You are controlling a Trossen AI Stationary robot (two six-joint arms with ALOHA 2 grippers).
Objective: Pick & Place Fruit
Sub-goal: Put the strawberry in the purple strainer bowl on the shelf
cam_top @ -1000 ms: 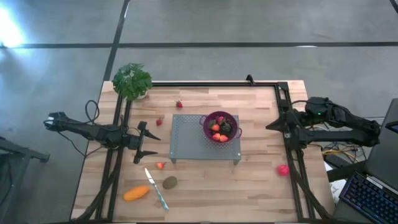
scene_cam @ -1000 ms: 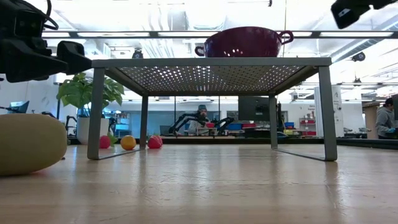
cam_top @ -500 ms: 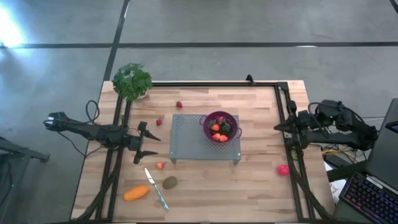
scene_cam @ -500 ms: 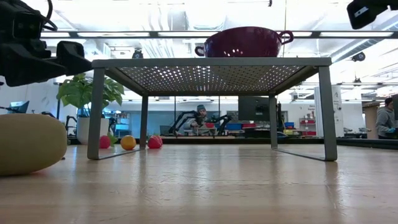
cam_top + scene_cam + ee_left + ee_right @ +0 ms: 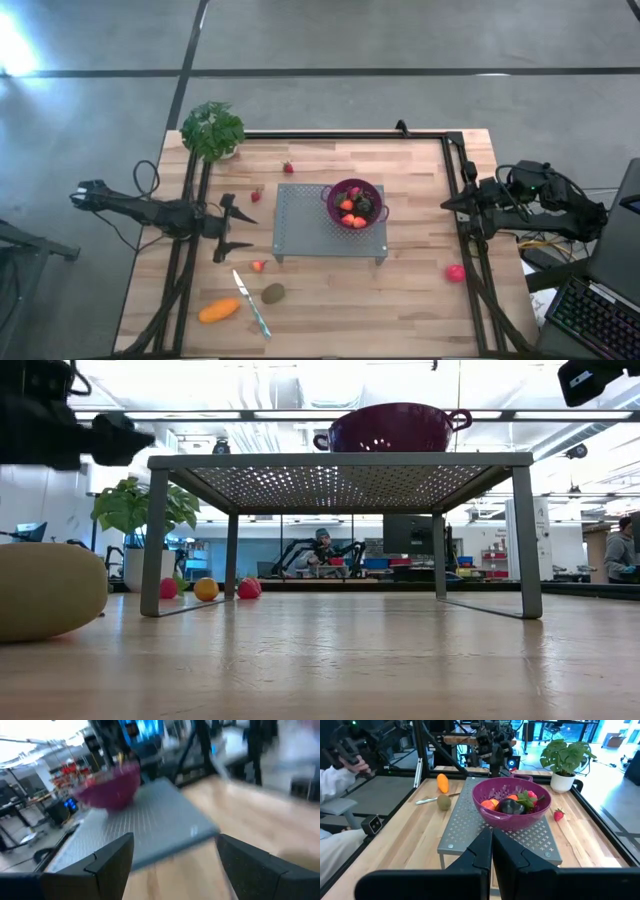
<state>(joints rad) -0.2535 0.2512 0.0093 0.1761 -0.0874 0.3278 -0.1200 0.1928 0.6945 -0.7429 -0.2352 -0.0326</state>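
In the high view, the left claw (image 5: 232,229) is seen open at the left side of the counter (image 5: 420,290), just beside the metal rack (image 5: 310,225); the right claw (image 5: 449,204) is parked closed at the counter's right edge. A purple colander (image 5: 355,202) holding several fruit pieces stands on the rack. Loose fruit remains: a strawberry (image 5: 258,265) near the left claw, a brown-green oval fruit (image 5: 272,293), an orange fruit (image 5: 219,311), a knife (image 5: 252,303) between them, and a pink-red ball (image 5: 455,272) at the right. The nearest strawberry is judged the next target; the claw should be lowered squarely over it, clear of the rack leg and knife, and closed gently. In the low view, the colander (image 5: 392,426) is seen atop the rack, with small fruits (image 5: 206,589) beyond. In the left wrist view, spread fingers (image 5: 102,865) frame the rack; no fruit lies between them. In the right wrist view, the fingers (image 5: 482,851) are pressed together, facing the colander.
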